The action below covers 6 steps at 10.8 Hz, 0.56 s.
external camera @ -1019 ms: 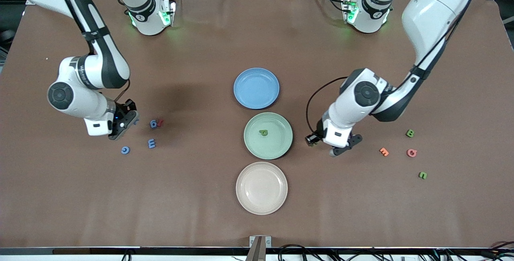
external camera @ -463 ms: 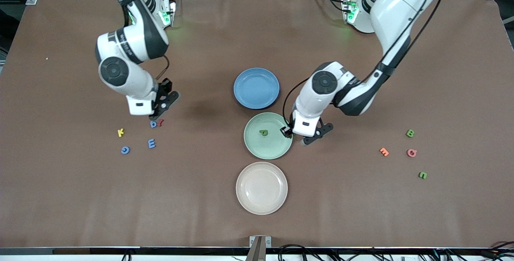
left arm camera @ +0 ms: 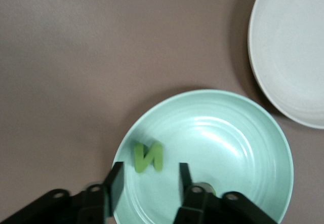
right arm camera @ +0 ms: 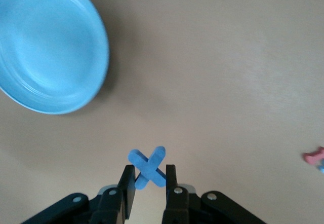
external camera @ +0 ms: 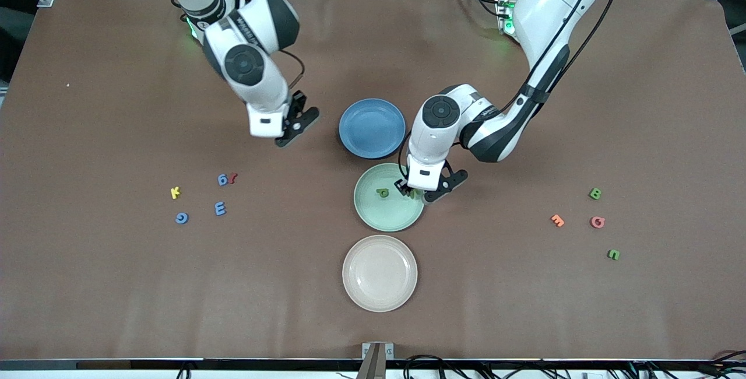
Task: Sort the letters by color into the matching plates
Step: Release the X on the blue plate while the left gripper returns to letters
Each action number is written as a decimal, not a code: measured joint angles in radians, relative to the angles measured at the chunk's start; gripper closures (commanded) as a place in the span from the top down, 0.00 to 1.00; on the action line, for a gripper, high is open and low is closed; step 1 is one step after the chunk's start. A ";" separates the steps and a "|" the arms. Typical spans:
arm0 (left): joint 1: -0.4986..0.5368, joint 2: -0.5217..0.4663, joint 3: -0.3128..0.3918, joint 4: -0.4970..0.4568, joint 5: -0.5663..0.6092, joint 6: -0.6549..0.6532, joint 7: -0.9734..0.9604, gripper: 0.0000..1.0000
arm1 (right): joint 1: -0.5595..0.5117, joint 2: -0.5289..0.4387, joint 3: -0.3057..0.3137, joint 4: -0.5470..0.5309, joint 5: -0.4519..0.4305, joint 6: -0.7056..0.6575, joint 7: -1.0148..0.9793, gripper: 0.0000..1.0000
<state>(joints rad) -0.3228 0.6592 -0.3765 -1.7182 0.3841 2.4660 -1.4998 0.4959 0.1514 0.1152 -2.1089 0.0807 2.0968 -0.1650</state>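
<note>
My left gripper (external camera: 417,191) hangs open over the edge of the green plate (external camera: 379,220) toward the left arm's end. A green N (left arm camera: 148,156) lies free in that plate (left arm camera: 238,148) between the spread fingers of my left gripper (left arm camera: 150,172), touching neither. A green P (external camera: 382,193) also lies in the plate. My right gripper (external camera: 295,126) is over bare table beside the blue plate (external camera: 372,128), shut on a blue X (right arm camera: 147,167). The beige plate (external camera: 379,273) holds nothing.
Toward the right arm's end lie a yellow K (external camera: 175,192), a blue G (external camera: 182,218), a blue E (external camera: 220,209), another blue letter (external camera: 222,179) and a dark red one (external camera: 232,178). Toward the left arm's end lie a green B (external camera: 595,193), an orange letter (external camera: 558,220), a pink letter (external camera: 597,222) and a green letter (external camera: 613,255).
The right arm has carried the blue X from the letter cluster toward the blue plate, uncovering the yellow K. The left arm has moved over the green plate and opened, letting go of the green N.
</note>
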 measured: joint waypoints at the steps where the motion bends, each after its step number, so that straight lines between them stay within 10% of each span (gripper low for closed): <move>1: 0.000 0.000 0.008 0.006 0.000 -0.014 0.000 1.00 | 0.053 0.008 0.001 -0.001 0.001 0.029 0.077 0.00; 6: 0.012 -0.006 0.082 0.022 0.001 -0.082 0.001 1.00 | 0.231 0.135 0.002 0.041 0.005 0.167 0.456 0.00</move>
<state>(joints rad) -0.3107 0.6535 -0.2943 -1.6963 0.3849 2.3840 -1.4990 0.7265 0.2860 0.1172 -2.0674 0.0854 2.2635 0.2907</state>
